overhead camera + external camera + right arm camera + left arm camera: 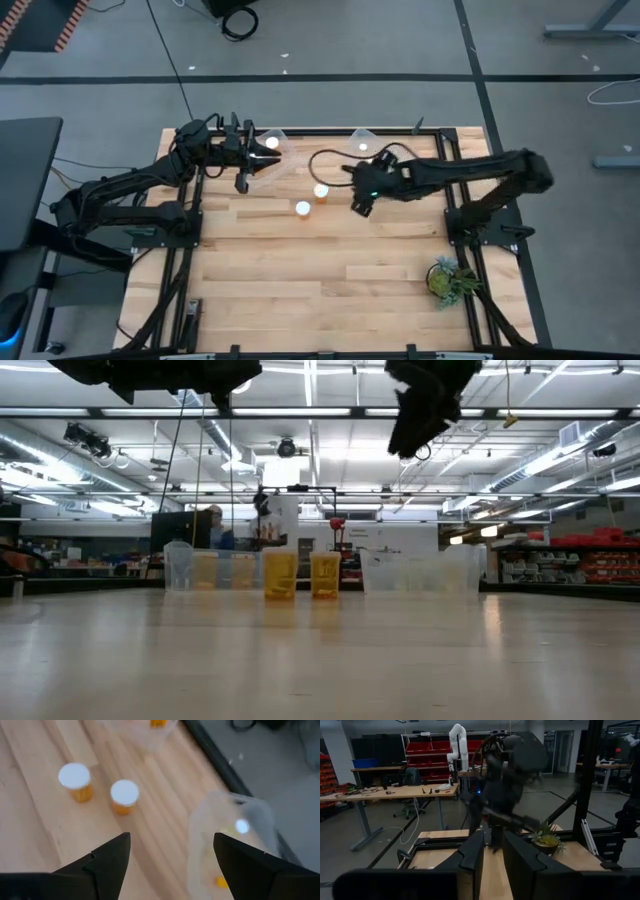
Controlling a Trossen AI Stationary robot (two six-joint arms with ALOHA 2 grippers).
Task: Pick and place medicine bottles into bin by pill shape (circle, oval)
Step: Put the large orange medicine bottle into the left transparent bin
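Two amber medicine bottles with white caps stand upright on the wooden table; the right wrist view shows them from above. Two clear bins sit at the far edge, the left one and the right one. Bottles lie inside both; a white cap shows in the right bin. My right gripper hangs open above the table, to the right of the standing bottles. My left gripper is held level by the left bin, with a narrow gap and nothing between its fingers.
A small green plant in a pot stands near the table's right front corner. A black cable loops over the table between the bins. The near half of the table is bare wood.
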